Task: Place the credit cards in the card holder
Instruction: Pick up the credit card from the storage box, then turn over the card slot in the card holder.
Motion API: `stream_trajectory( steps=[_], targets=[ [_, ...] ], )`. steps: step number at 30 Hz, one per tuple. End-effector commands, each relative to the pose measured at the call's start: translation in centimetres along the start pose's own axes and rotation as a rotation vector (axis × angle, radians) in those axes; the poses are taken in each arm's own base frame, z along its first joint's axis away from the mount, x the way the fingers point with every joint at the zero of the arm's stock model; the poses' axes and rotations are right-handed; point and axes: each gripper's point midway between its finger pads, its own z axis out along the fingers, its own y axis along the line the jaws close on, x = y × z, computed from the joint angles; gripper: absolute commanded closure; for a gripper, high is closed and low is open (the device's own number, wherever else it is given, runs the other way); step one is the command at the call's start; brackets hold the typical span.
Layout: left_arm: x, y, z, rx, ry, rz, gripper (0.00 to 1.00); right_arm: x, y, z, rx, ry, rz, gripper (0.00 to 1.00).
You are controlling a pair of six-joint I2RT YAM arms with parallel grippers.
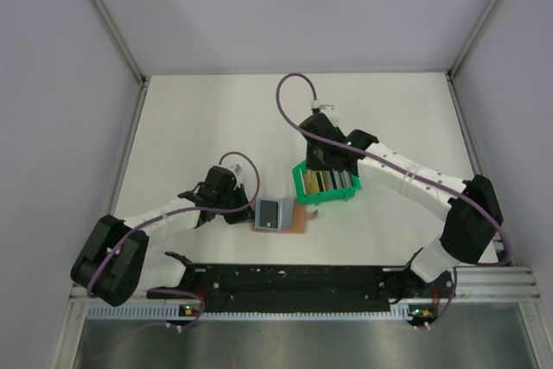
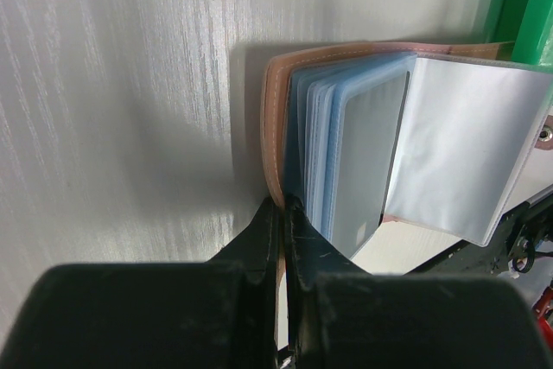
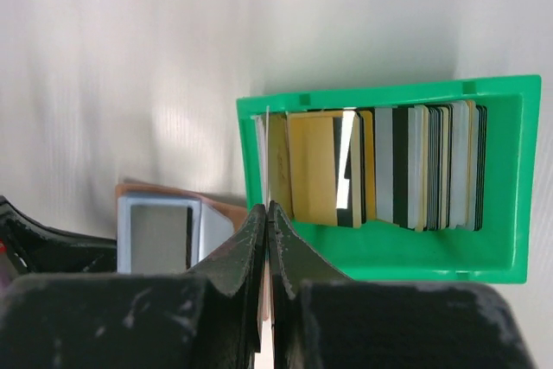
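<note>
Barely begun: nearly all cards yet to go from tray to holder.

At centre-left of the top view, held by the left gripper [image 2: 283, 206], fingers clenched on the tan cover edge: the small flat tan-brown leather-like card holder [image 2: 273, 118], lying open on the white tabletop [image 1: 207, 127] with clear sleeves [image 2: 458, 144] fanned. Grey rectangle [image 2: 367, 157] in one sleeve: possibly a card already in, not certain. Just up and right of the holder, packed on edge in the green plastic open tray [image 3: 380, 252]: the thin yellow-gold, black and grey-silver plastic credit cards [image 3: 406, 170]. At the tray's left end, the right gripper [image 3: 268, 213], fingers pinched on what looks like a single pale card [image 3: 269, 140] seen edge-on. Left to do: slide that one into a sleeve, then repeat for the rest.
</note>
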Motion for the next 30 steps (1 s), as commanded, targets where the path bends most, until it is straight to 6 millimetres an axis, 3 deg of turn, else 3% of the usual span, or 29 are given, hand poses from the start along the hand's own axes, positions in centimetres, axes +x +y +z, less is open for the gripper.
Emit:
stream_trajectory(
  steps=[1, 8, 15, 20, 24, 30],
  targets=[
    [0.8, 0.7, 0.2, -0.024, 0.028, -0.002, 1.00, -1.9, 1.2, -2.0, 0.176, -0.122, -0.009, 1.00],
    [0.8, 0.8, 0.1, -0.034, 0.029, -0.011, 1.00, -1.0, 2.5, -1.6, 0.316, -0.113, -0.096, 1.00],
    [1.0, 0.9, 0.1, -0.028, 0.024, -0.030, 1.00, -0.3, 3.3, -0.9, 0.344, -0.107, -0.139, 1.00],
    [1.0, 0.9, 0.0, -0.029, 0.023, -0.024, 1.00, -0.4, 3.9, -1.6, 0.327, -0.125, -0.133, 1.00],
    [0.9, 0.7, -0.2, -0.020, 0.010, -0.023, 1.00, -0.4, 5.6, -2.9, 0.221, -0.130, -0.105, 1.00],
    [0.9, 0.6, -1.0, -0.008, -0.023, -0.030, 1.00, 3.1, 9.3, -3.3, -0.117, -0.044, -0.019, 1.00]
  ],
)
